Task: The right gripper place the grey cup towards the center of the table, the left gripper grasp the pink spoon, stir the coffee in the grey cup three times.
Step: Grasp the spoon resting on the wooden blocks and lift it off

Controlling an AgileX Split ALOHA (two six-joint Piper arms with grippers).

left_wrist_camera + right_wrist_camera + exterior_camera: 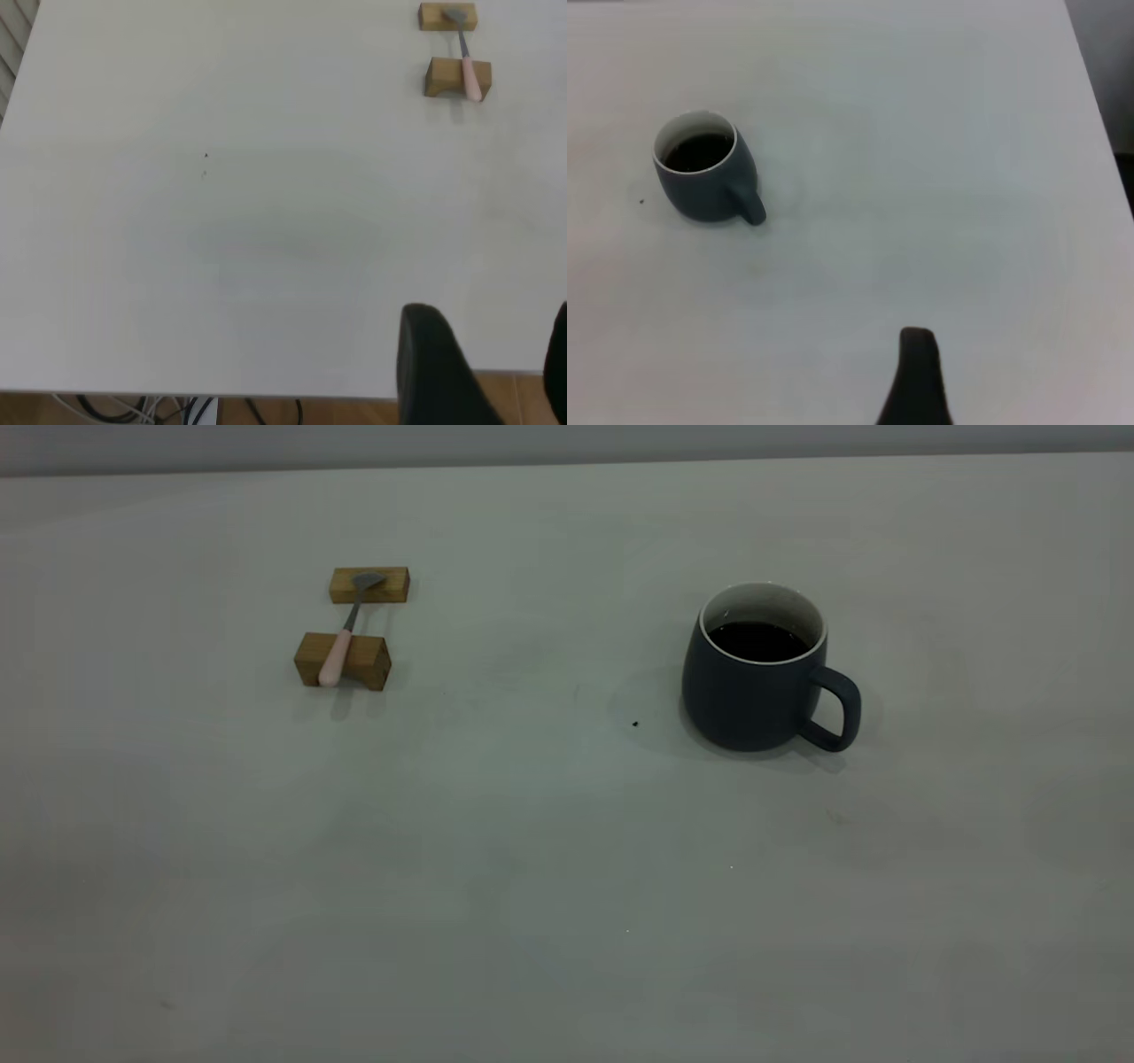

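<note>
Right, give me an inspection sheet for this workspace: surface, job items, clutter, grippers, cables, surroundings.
Surface: the table is pale and matte, with a tiny dark speck left of the cup.
Job's things: the grey cup stands upright at the exterior view's right, handle pointing right, with the coffee inside. The pink spoon lies across two wooden blocks, at the left.
Clutter: nothing seen beyond the blocks.
Grippers: the left gripper hangs over the table edge, far from the spoon, fingers apart. Of the right gripper only one finger shows, far from the cup.
Cables: a few cables below the table edge in the left wrist view.
Surroundings: wooden floor, grey wall.
</note>
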